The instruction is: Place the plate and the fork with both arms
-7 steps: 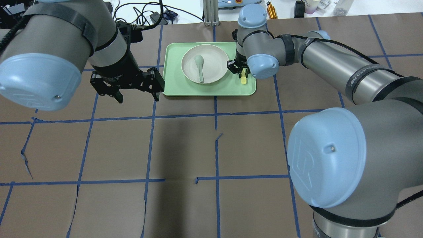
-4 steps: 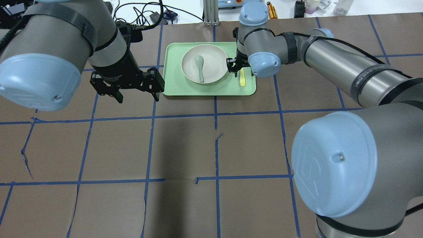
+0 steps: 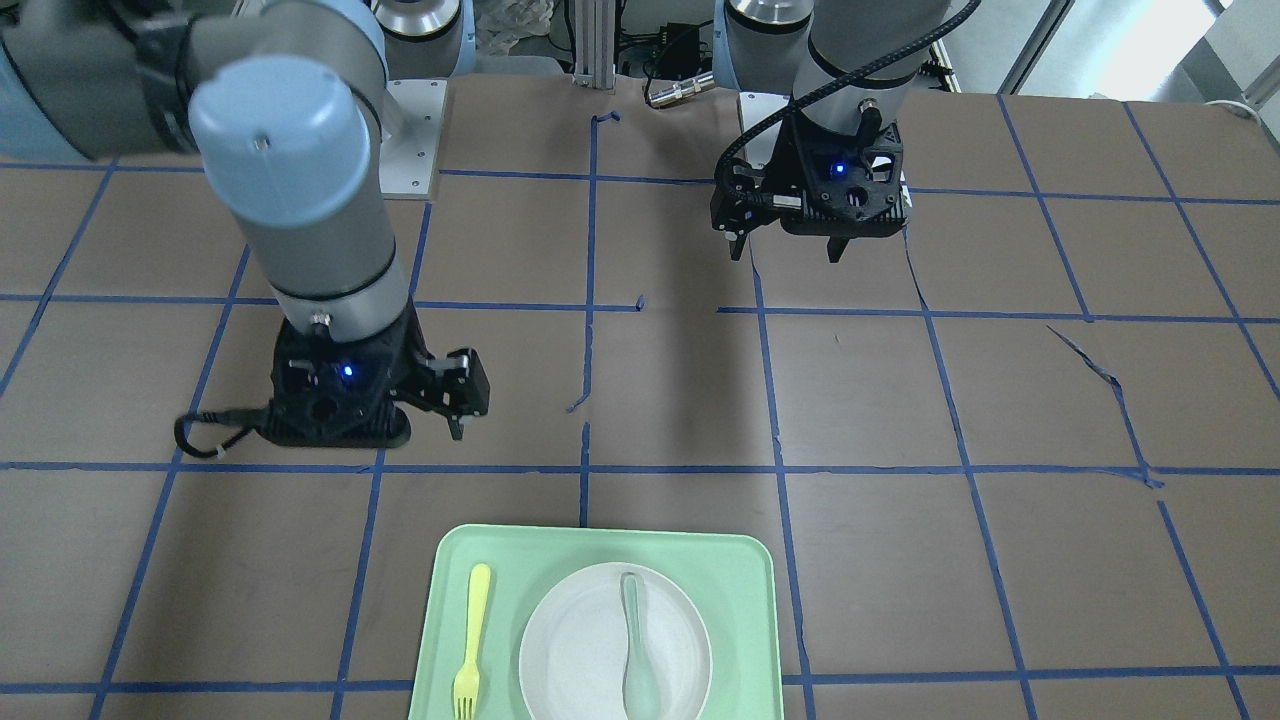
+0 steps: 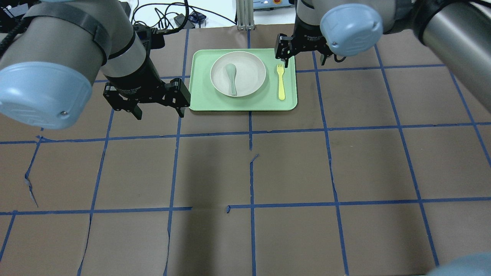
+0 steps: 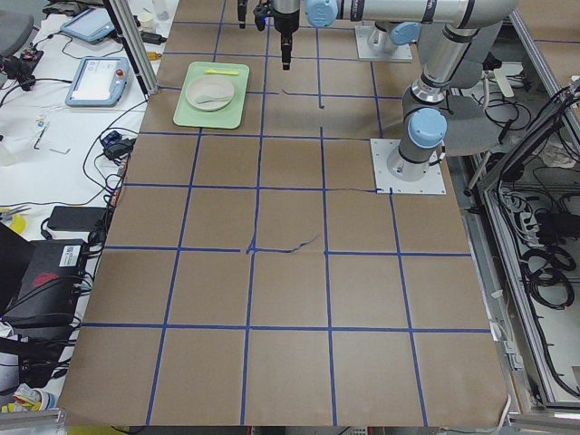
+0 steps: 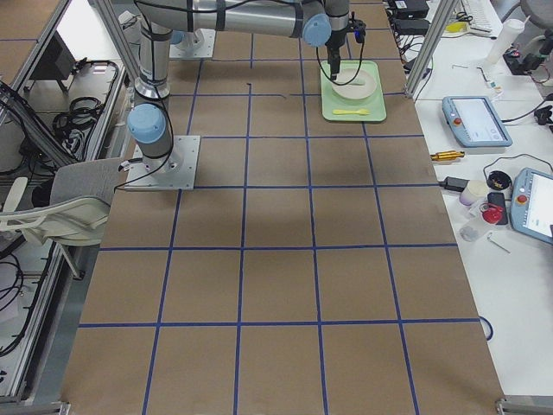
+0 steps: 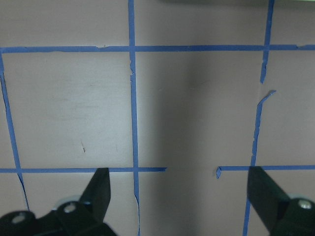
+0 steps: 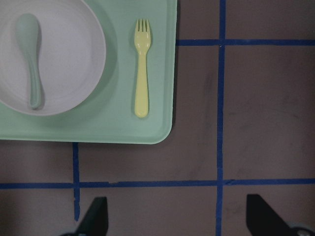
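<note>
The white plate (image 4: 251,71) lies on the mint-green tray (image 4: 203,100) at the far middle of the table. The pale-yellow fork (image 4: 281,82) lies flat on the tray just right of the plate, tines pointing away from me. My right gripper (image 4: 304,60) is open and empty, raised beyond the tray's far right corner. The right wrist view looks down on the fork (image 8: 141,73) and plate (image 8: 69,64) from well above, with both fingers (image 8: 96,219) spread. My left gripper (image 4: 159,114) is open and empty, hovering just left of the tray.
A pale grey-green spoon (image 4: 232,76) lies in the plate. Brown paper with a blue tape grid covers the table. Cables, a metal post (image 4: 243,15) and small items sit beyond the far edge. The left wrist view shows only bare paper under the fingers (image 7: 101,191).
My right gripper has let go of the fork, risen and drawn back toward the far right. The fork now lies free on the tray. The left arm has barely moved.
</note>
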`<state>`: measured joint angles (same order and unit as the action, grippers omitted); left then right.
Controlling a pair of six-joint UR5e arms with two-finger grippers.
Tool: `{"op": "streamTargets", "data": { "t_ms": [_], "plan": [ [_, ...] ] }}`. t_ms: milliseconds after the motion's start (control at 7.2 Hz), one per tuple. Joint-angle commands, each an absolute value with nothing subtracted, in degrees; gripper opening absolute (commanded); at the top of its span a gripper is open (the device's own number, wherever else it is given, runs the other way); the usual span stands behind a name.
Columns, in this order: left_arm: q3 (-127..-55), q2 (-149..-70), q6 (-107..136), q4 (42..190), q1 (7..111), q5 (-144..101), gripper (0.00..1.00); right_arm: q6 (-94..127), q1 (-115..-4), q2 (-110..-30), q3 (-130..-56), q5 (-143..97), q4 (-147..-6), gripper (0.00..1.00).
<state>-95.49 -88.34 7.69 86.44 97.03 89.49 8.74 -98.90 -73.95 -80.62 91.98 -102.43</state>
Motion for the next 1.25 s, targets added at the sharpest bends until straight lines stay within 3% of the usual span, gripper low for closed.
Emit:
{"op": "streamTargets", "data": {
  "t_ms": [0, 417, 1111],
  "plan": [
    [-95.45, -87.81, 7.82, 86.66, 97.03, 89.65, 1.00, 8.62, -98.61, -80.58, -81.30, 91.76, -95.46, 1.00],
    [-95.45, -86.49, 7.82, 86.84, 97.03, 89.74, 1.00, 8.35, -98.61, -86.82, -88.75, 92.02, -94.92, 1.00],
    [-95.54, -86.40, 7.73, 86.75, 97.03, 89.65, 1.00, 8.61, -99.23, -86.84, -88.42, 92.20, -94.31, 1.00]
  ]
}}
